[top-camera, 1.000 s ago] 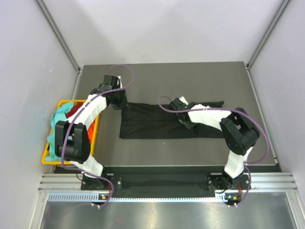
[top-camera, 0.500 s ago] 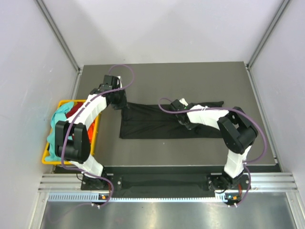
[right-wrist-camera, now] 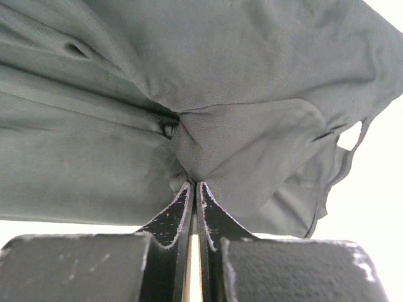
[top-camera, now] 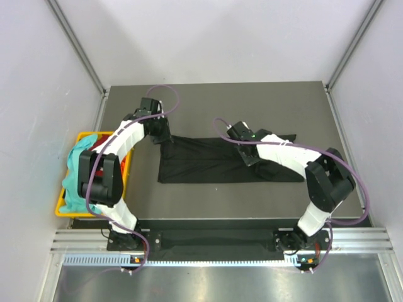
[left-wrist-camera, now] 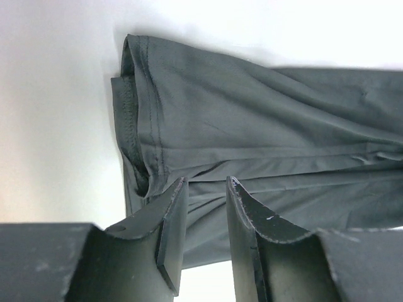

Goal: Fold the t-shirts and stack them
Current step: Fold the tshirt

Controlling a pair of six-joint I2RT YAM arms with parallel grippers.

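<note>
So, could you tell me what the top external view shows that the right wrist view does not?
Only the top external view shows the yellow basket on the left holding a teal t-shirt, and the left gripper at the far-left corner of the black t-shirt. Only the right wrist view shows the right gripper shut, pinching a pucker of cloth between its fingertips. Both share the black t-shirt, lying creased under the right gripper.

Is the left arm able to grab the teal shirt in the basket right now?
Probably, yes. The teal shirt lies on top in the yellow basket, close beside the left arm, with nothing lying on it. But the left hand is at the corner of the black shirt.
</note>
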